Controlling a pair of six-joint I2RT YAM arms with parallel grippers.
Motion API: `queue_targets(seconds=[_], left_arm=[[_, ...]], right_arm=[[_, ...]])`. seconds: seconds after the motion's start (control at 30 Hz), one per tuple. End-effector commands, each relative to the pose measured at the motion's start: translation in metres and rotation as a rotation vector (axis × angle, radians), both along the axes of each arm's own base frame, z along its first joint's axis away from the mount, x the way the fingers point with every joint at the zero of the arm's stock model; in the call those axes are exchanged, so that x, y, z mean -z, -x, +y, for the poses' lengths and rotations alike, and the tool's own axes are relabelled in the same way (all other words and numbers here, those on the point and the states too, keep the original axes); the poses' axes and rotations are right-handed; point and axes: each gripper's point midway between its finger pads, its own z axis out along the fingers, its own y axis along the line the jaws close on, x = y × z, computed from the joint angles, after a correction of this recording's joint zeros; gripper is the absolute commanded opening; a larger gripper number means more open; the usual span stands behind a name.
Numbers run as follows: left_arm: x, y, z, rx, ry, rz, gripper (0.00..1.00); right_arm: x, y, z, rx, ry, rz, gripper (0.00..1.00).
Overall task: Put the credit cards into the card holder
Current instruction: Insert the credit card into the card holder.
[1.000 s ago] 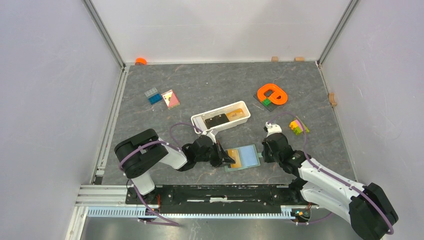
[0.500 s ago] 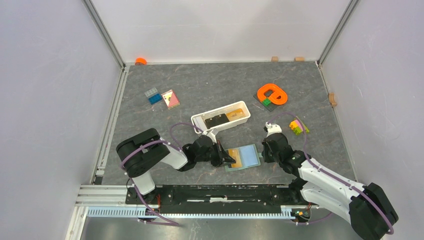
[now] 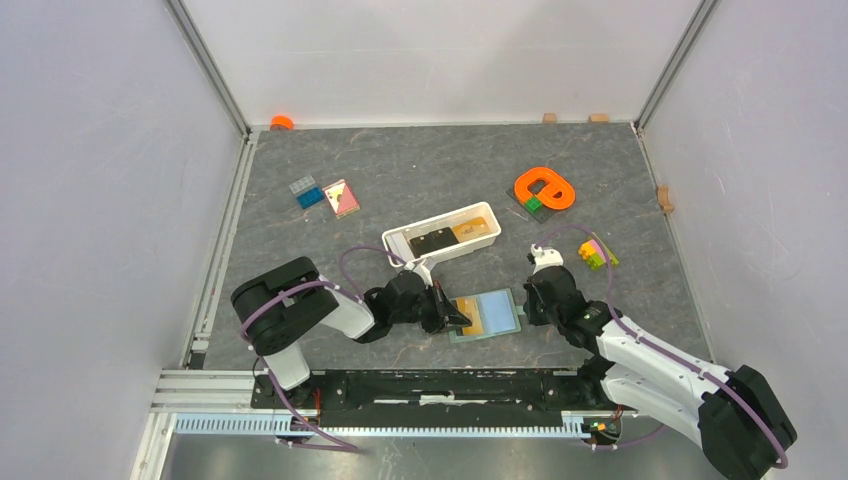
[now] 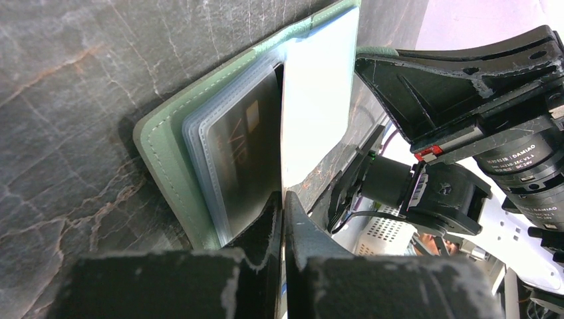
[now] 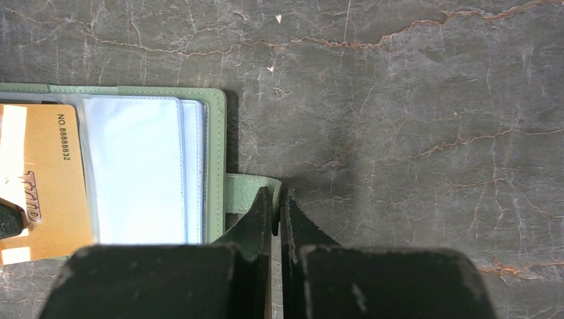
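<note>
Three pale walls (image 3: pixel 430 55), grey marbled tabletop (image 3: pixel 430 165)

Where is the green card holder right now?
In the top view the card holder lies open near the bottom centre, between the left arm and the right arm, just below the white tray.

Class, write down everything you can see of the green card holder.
The card holder lies open on the grey table. It has a sage-green stitched cover, leather-like, with clear sleeves and a pale blue lining. A tan card lies on one half. The right hand pinches its strap tab; the left hand seems to pinch a leaf opposite.
</note>
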Motion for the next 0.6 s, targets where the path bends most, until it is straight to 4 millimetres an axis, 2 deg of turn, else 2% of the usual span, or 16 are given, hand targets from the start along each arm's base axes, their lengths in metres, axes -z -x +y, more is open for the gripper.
queue_targets(seconds=[0.0,0.33,0.57], left_arm=[[0.003,0.0,0.008,-0.047,-0.008,0.087,0.02],[-0.007,-0.002,0.01,-0.046,-0.021,0.052,0.02],[-0.013,-0.004,0.0,-0.016,0.011,0.034,0.02]], right_arm=[[-0.002,0.001,-0.003,0.009,0.021,0.01,0.0],[-0.002,0.001,-0.003,0.009,0.02,0.011,0.0],[-0.001,0.002,-0.004,0.011,0.023,0.013,0.0]])
